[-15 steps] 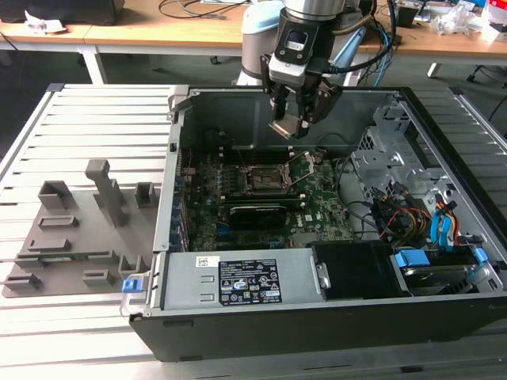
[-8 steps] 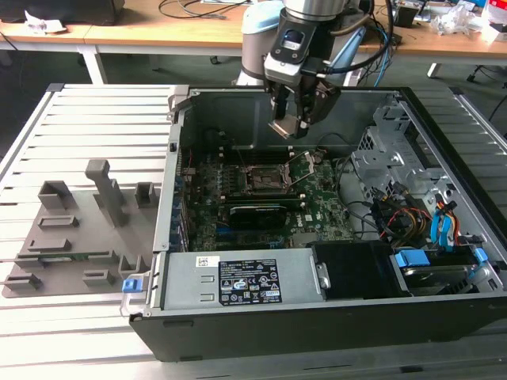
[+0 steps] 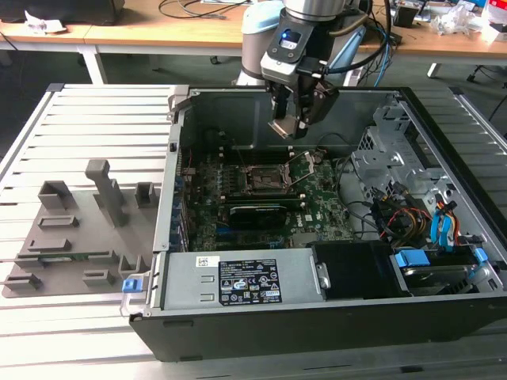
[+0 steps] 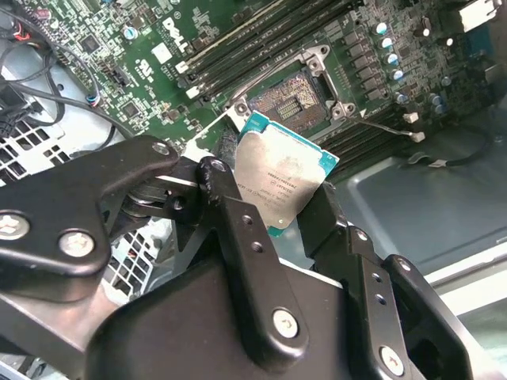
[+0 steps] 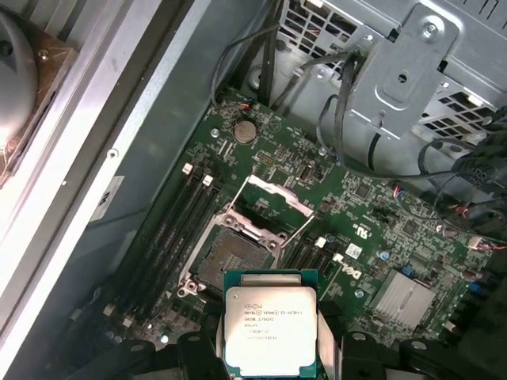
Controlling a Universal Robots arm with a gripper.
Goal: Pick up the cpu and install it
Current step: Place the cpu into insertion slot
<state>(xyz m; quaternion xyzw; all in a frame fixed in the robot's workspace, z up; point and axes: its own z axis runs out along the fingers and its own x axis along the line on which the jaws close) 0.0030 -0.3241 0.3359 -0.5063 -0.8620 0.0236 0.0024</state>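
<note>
- One small square cpu (image 5: 271,328) sits between the two black jaws. They are closed on two of its edges, one on each side. Its silver top faces up toward the wrist in both wrist views.
- We see the chip hanging in the air over the open computer case (image 3: 333,324). It touches nothing below it.
- The socket (image 5: 234,261) lies under it on the green motherboard (image 5: 372,269), well apart from the chip. In the exterior view the socket sits lower than the jaws and a bit toward the exterior view's left.
- The cpu is almost square, so it has no real long side. In the first wrist view its edges do not run the same way as the socket's edges. We think the two are turned a little against each other.
- The socket's metal frame (image 5: 273,196) is flipped up, and the dark bed inside is bare. We judge it is open.
- The jaws cover part of the chip's edges in both wrist views. We cannot see its underside. We cannot tell which corner carries the little mark that should match the socket.
</note>
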